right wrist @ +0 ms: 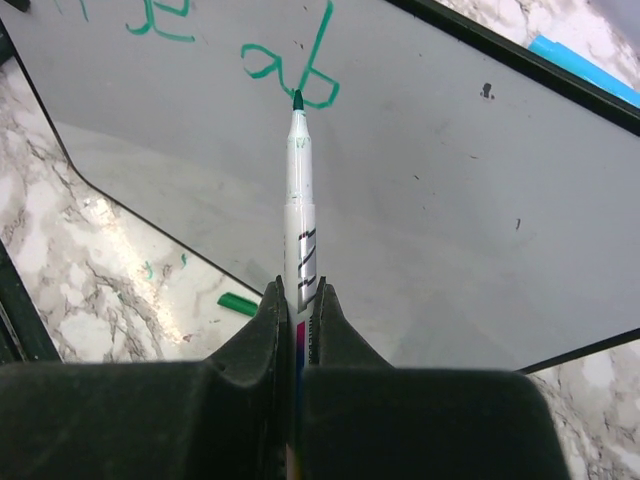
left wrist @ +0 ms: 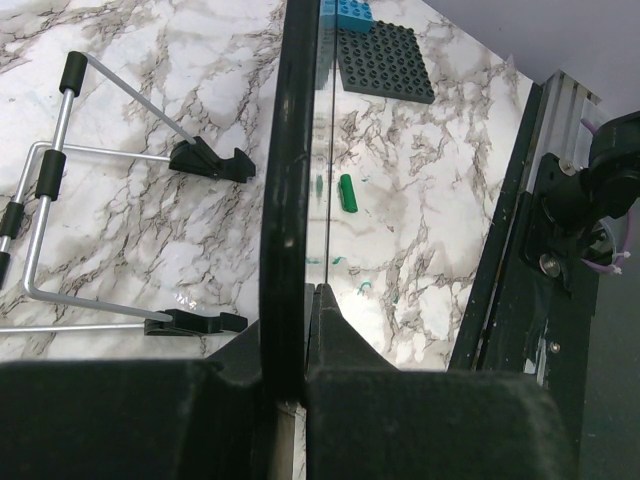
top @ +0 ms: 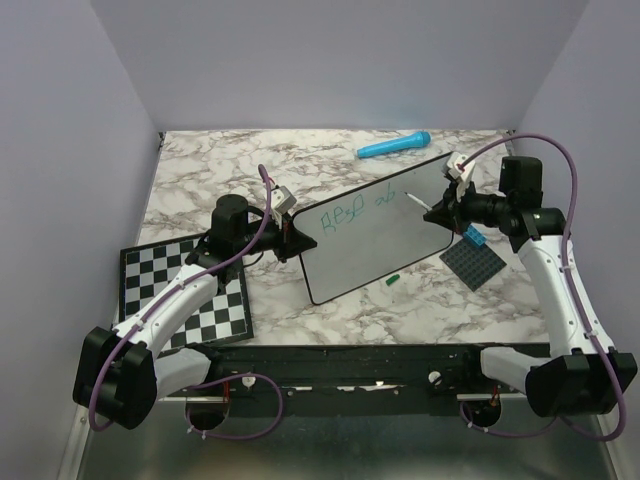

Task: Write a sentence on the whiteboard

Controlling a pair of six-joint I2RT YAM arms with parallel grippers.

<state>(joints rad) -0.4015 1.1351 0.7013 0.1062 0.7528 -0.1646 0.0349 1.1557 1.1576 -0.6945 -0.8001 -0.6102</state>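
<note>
The whiteboard [top: 385, 235] stands tilted in the table's middle, its black rim [left wrist: 290, 180] edge-on in the left wrist view. My left gripper [top: 292, 237] is shut on the board's left edge. My right gripper [top: 437, 213] is shut on a white marker [right wrist: 299, 190] with a green tip. The tip hovers off the board [right wrist: 450, 200] near the end of the green writing [top: 350, 212]. The writing is one short line of a few letters near the board's top left; its last letters show in the right wrist view [right wrist: 290, 75].
The green marker cap [top: 392, 280] lies below the board's lower edge. A dark studded baseplate [top: 475, 262] with a blue brick [top: 474, 237] sits at the right. A blue toy microphone [top: 394, 146] lies at the back. A checkerboard [top: 185, 290] lies at the left. A wire stand [left wrist: 110, 200] lies behind the board.
</note>
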